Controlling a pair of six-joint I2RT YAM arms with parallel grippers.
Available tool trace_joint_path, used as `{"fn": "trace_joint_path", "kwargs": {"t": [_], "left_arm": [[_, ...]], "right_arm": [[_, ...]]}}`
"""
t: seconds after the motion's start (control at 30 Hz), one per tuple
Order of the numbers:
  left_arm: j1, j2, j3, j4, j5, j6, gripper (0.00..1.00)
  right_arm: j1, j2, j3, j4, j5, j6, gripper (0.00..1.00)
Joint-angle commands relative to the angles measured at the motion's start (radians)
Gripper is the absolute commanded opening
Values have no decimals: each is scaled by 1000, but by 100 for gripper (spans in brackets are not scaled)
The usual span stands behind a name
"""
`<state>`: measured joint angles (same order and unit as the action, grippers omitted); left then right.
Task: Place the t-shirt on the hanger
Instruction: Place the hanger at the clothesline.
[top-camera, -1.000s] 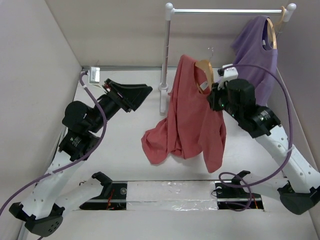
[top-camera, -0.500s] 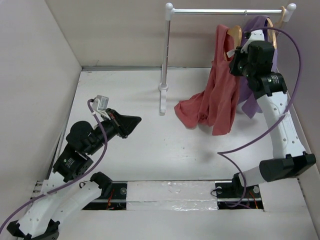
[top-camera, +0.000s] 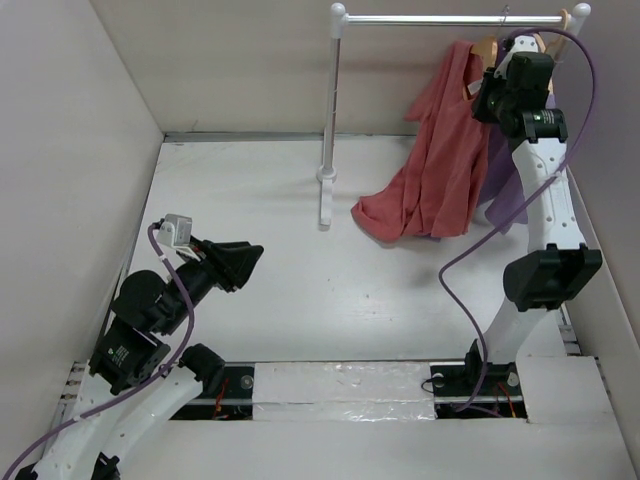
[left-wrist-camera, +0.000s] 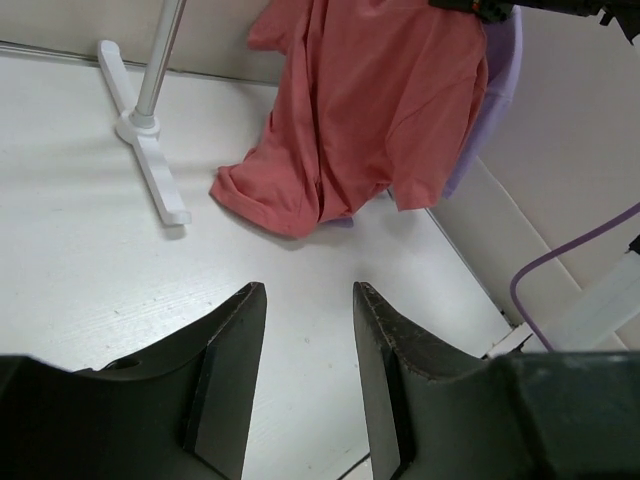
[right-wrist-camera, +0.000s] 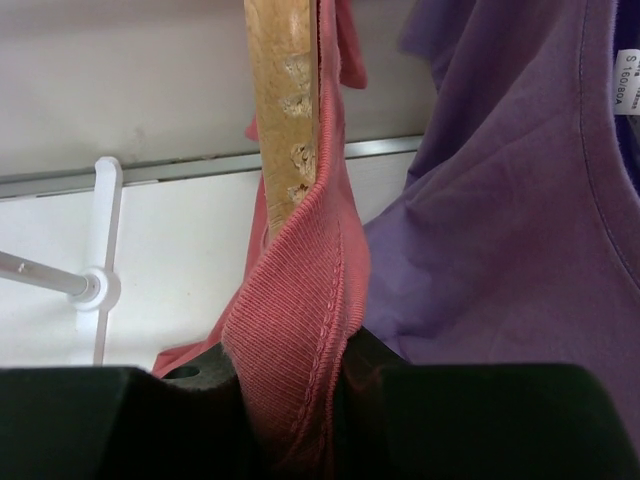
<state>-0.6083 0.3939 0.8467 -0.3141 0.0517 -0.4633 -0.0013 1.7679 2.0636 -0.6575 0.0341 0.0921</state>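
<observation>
The coral-red t-shirt (top-camera: 440, 170) droops in long wrinkled folds from the tan wooden hanger (right-wrist-camera: 282, 100) up at the rail (top-camera: 430, 20), with its bunched hem low over the desk (top-camera: 260, 200). The right hand (right-wrist-camera: 290, 400) pinches its ribbed collar. The left hand (left-wrist-camera: 307, 295) is spread and empty.

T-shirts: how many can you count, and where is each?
2. The coral-red t-shirt hangs by the rail's right end, held by the right pincer; the purple t-shirt hangs beside it, partly hidden.
</observation>
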Motion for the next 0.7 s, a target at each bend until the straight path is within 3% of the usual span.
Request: {"fn": "trace_joint_path", "kwargs": {"t": [0.0, 0.43, 0.67], "left_arm": [[-2, -9, -6, 20, -16, 28, 37], [-2, 19, -63, 66, -3, 18, 37], [-2, 52, -61, 86, 20, 11, 37]], "right_arm": [[-12, 2, 122, 144, -26, -14, 0], [-31, -1, 32, 210, -20, 11, 0], [-31, -96, -201, 329, -26, 38, 0]]}}
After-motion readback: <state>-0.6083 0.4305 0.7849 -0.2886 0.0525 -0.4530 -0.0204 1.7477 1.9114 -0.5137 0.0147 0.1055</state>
